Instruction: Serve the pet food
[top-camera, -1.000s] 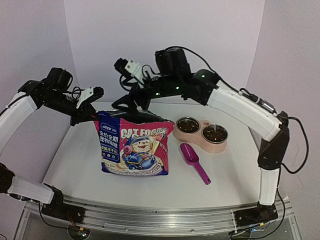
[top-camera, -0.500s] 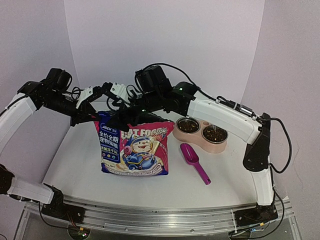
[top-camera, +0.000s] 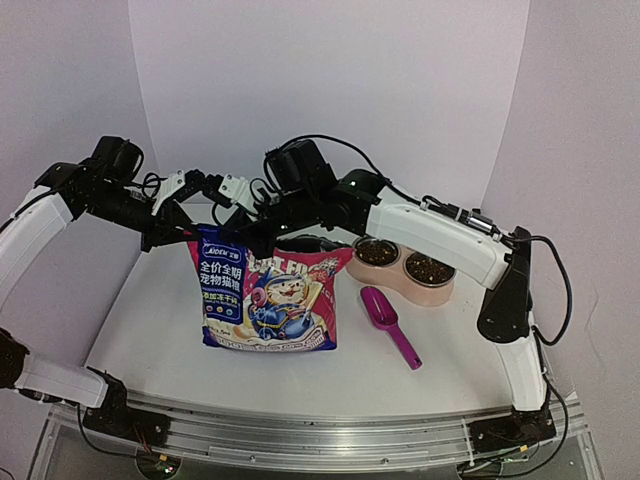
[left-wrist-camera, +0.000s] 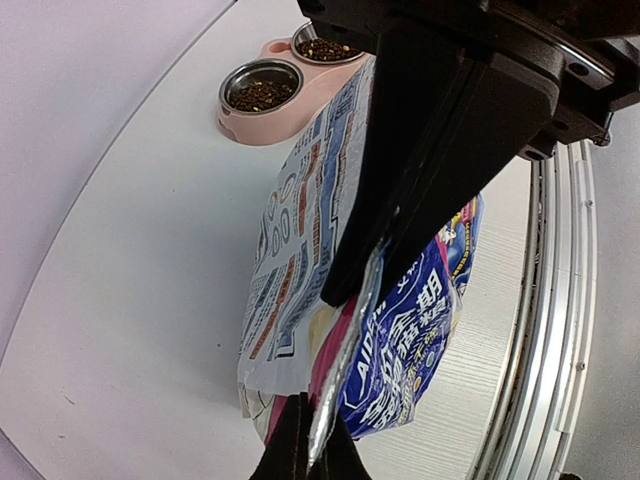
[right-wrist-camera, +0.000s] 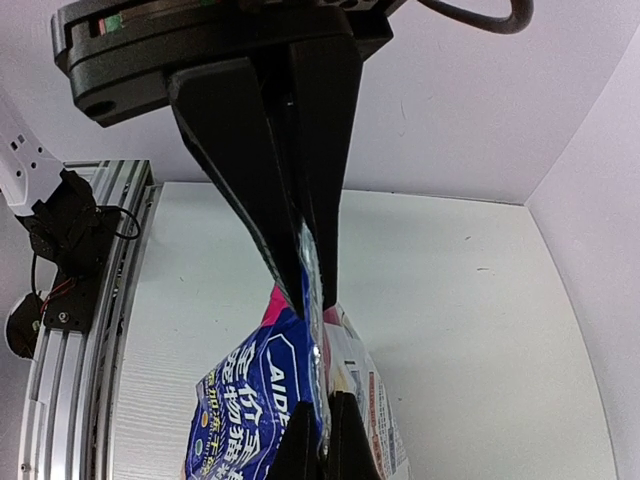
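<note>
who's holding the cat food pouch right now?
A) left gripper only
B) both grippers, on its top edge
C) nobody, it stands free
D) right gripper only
B: in each wrist view the fingers are closed on the top edge of the pouch, for both the left gripper and the right gripper.

My left arm (top-camera: 30, 228) and right arm (top-camera: 440, 235), glossy white shells between chunky black joints, thin black cables (top-camera: 555, 290) looping off my elbows and wrists, my left claw (left-wrist-camera: 350, 285) and right claw (right-wrist-camera: 310, 280) plain matte black wedges
</note>
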